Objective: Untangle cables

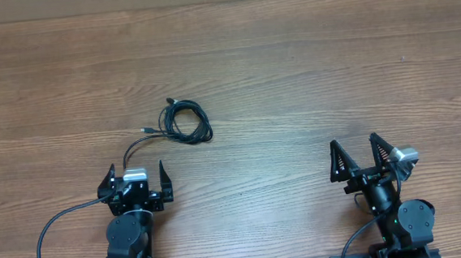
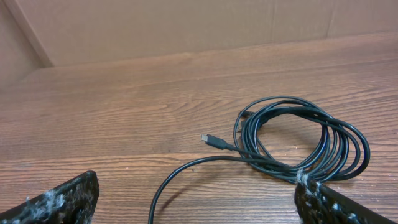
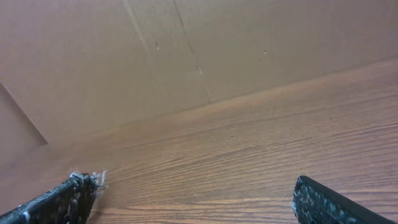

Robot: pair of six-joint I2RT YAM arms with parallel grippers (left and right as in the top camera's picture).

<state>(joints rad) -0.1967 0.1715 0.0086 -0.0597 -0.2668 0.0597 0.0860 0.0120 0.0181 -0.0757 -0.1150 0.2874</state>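
Spanning every view, the wooden tabletop (image 1: 291, 60) carries a single bundle, and a plain brown wall (image 3: 186, 50) rises behind its far edge. Both arms sit at the near edge, one toward the near-left corner and one toward the near-right corner. The left hand (image 1: 136, 166) is raised with its fingers spread wide and nothing between the pads; its wrist view shows the same gap (image 2: 198, 183), with the dark, scuffed fingertips (image 2: 68, 199) at the bottom corners of the frame. The right hand (image 1: 353, 141) is also spread wide and empty, and from its own camera (image 3: 193, 186) only bare wood and the wall lie ahead. The cables (image 1: 185, 121) lie left of the tabletop's middle, about halfway between the near and far edges, ahead of the left hand and well apart from the right. They form a loose round coil (image 2: 249, 134) of several overlapping black loops lying flat on the wood. A tail (image 2: 186, 165) leaves the coil and curves toward the near edge, running beneath the left hand. A small plug (image 2: 211, 140) pokes out of the coil's left side, and another plug end (image 1: 171, 100) sticks out toward the far edge.
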